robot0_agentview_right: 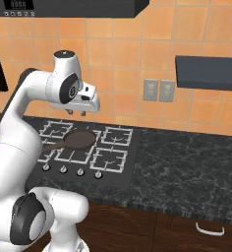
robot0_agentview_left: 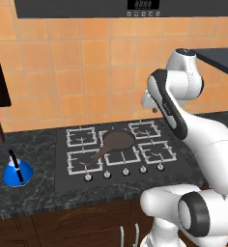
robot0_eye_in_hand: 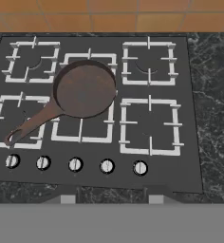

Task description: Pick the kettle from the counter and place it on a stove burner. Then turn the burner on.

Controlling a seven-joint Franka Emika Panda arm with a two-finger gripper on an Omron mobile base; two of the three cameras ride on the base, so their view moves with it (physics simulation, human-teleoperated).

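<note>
Counter (robot0_agentview_left: pixel 34 190) with kettle (robot0_agentview_left: pixel 17 172), cooktop (robot0_agentview_left: pixel 176 166)

Kettle (robot0_agentview_left: pixel 17 172) on counter (robot0_agentview_left: pixel 34 198), left

frying pan (robot0_eye_in_hand: pixel 85 90): we see it dark brown, on the cooktop's middle grate, handle toward the knobs | knobs (robot0_eye_in_hand: pixel 75 164): we count five silver ones along the front | wall outlets (robot0_agentview_right: pixel 159 90): we see two on the orange tiles | shelf (robot0_agentview_right: pixel 209 72): dark, wall-mounted
</note>
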